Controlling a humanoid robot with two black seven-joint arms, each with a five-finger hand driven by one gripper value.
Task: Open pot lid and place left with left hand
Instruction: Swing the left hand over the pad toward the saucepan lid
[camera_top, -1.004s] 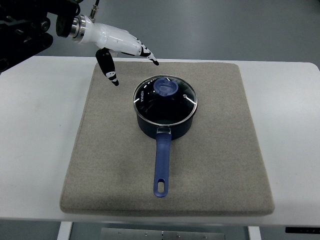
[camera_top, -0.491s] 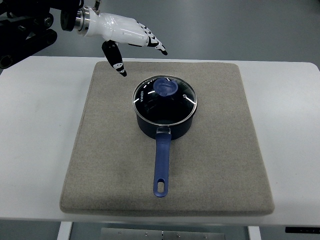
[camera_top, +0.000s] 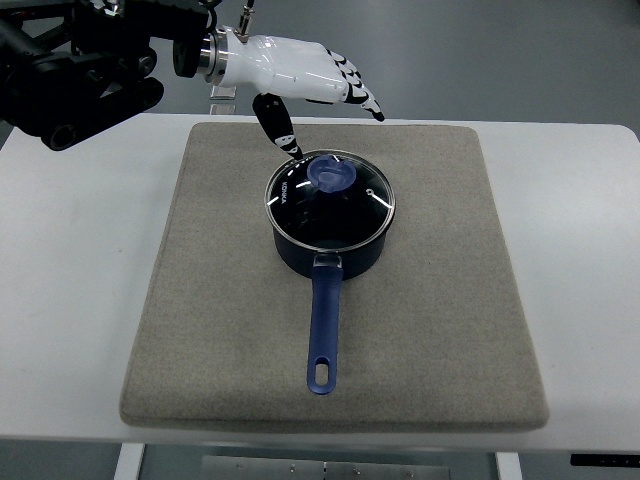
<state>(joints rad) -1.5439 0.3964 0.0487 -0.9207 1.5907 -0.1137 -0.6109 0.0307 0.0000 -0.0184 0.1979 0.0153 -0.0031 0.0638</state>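
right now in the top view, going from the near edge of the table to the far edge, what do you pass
bare table → near edge of the grey mat → tip of the blue pot handle → pot → blue lid knob → left hand, open above the mat's far edge

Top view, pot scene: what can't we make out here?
- Pot contents: glare on the glass lid hides the inside.
- Left hand height above the lid knob: a steep single view gives no depth.
- Right arm: out of frame.
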